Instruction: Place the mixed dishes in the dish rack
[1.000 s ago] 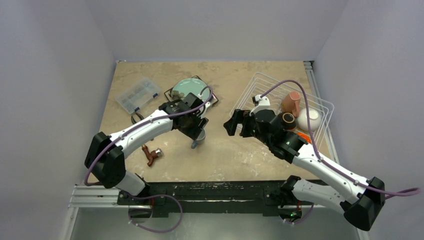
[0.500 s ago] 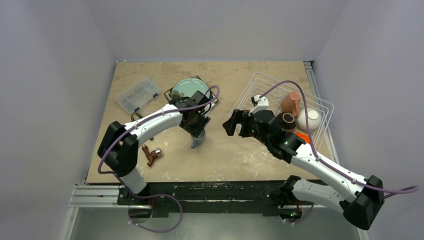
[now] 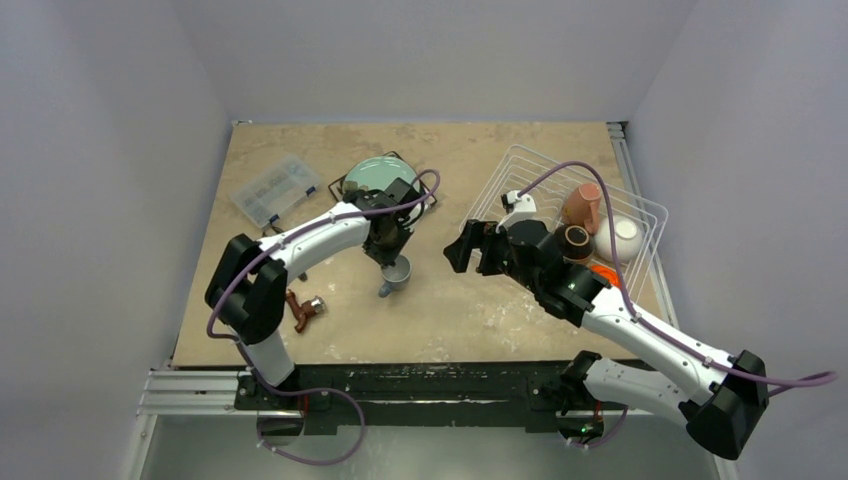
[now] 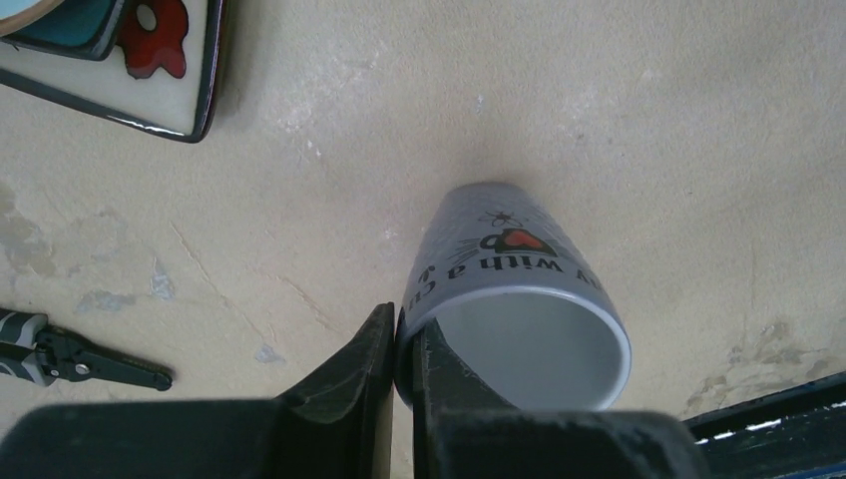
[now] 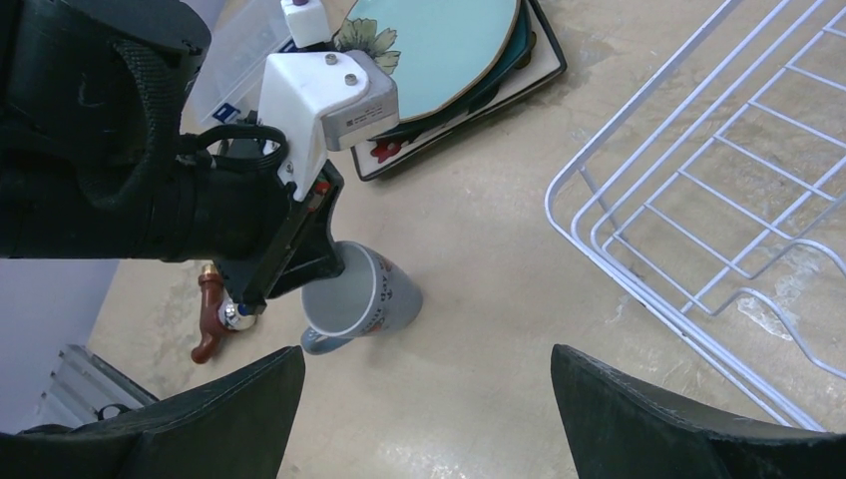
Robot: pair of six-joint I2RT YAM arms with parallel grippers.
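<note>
The left gripper (image 4: 402, 334) has its fingers pinched narrow on the rim of the pale blue mug (image 4: 499, 249), one finger inside the mouth and the other against the outer wall. The mug stands upright in that grip, mouth up toward the wrist and base down toward the table (image 3: 480, 310). Whether the base is clear of the surface cannot be told. Its long axis is upright, and in the right wrist view its handle points down and toward the near edge. The dish rack (image 3: 540, 157) lies well apart to the mug's right across bare tabletop. It already holds the pink mug (image 3: 582, 207), a dark brown bowl (image 3: 576, 240), a white bowl (image 3: 618, 238) and an orange bowl (image 3: 605, 272). The right gripper (image 3: 462, 245) stands between mug and rack with its fingers spread wide and empty. It faces the mug and is the nearer arm to the rack, so the carry probably turns on that sideways gap. Just behind the left gripper, the teal plate (image 3: 378, 175) lies on the square flowered plate (image 4: 110, 90), both waiting. The pliers (image 4: 80, 354) lie to the mug's left, out of the path.
</note>
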